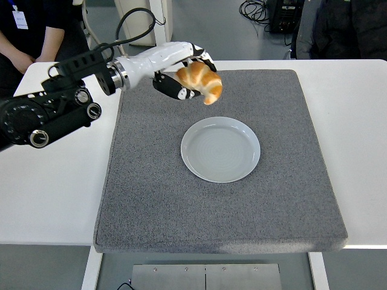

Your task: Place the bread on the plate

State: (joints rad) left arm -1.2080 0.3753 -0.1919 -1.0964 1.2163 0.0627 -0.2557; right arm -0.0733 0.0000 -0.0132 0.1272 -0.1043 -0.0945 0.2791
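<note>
Golden-brown and glossy, the croissant [202, 82] is what you want to watch: a curved crescent with ridged layers, paler on its upper end and darker orange toward the lower tip, which points down and slightly to the left.

Head view, your only view. Your left hand [181, 72] has its fingers closed around the croissant's upper left part; the black fingertips [179, 93] wrap under it and the white palm shell sits behind. The bread is lifted clear of the surface, over the far part of the grey felt mat [151, 199], up and to the left of the plate [221, 149], not yet over it. The plate is pale blue-grey, round, with nothing on it, lying flat near the middle of the mat. The mat covers most of the white table [48, 199].

Left arm comes in from the left edge, black joints low, white forearm reaching right, with a black cable [134, 21] looping above it.

A person's arm [42, 42] shows at the top left corner, beyond the table.
</note>
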